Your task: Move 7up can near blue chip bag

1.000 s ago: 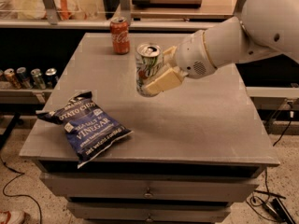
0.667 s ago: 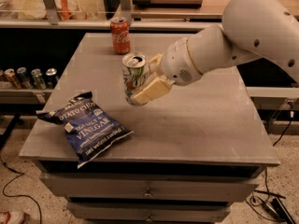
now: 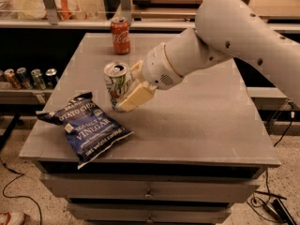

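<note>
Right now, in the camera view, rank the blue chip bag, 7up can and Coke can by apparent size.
1. blue chip bag, largest.
2. 7up can, held by the gripper beside the bag.
3. Coca-Cola can; farther back, so it may only look smaller.

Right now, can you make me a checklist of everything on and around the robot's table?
Surface: grey table top, flat, no spills seen.
Job's things: 7up can, tilted, held just behind the blue chip bag; the bag lies flat near the front left corner.
Clutter: one red Coca-Cola can, upright at the table's back edge.
Grippers: gripper over the table's left middle, jaws shut on the 7up can.
Cables: dark cables on the floor at the right, more at the left.
Surroundings: row of cans on a low shelf at the left; drawers under the table.
</note>
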{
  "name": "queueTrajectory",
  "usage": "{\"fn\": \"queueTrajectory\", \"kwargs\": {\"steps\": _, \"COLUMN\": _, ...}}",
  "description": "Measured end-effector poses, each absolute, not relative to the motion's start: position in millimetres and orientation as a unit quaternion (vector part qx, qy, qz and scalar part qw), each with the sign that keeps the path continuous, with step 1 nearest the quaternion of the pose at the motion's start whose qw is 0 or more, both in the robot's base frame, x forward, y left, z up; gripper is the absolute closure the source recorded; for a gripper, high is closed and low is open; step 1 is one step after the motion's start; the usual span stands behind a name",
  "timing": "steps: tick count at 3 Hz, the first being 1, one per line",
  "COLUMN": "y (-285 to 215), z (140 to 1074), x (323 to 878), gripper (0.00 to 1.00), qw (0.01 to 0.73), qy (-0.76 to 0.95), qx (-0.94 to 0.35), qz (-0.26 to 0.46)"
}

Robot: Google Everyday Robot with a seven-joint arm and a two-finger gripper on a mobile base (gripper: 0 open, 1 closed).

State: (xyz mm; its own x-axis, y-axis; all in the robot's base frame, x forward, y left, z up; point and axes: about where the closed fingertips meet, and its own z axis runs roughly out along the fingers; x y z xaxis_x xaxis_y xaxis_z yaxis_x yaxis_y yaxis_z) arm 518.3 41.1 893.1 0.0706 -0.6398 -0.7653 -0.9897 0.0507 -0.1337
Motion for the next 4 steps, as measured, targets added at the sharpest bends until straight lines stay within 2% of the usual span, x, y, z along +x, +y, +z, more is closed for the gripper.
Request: {"fn": "queueTrajectory", "kwargs": {"steps": 4, "y": 60, "z": 876, "x": 543, "gripper": 1.0, "qw": 0.331, "qy": 0.637, "qx": -0.643, "qz": 0.267}}
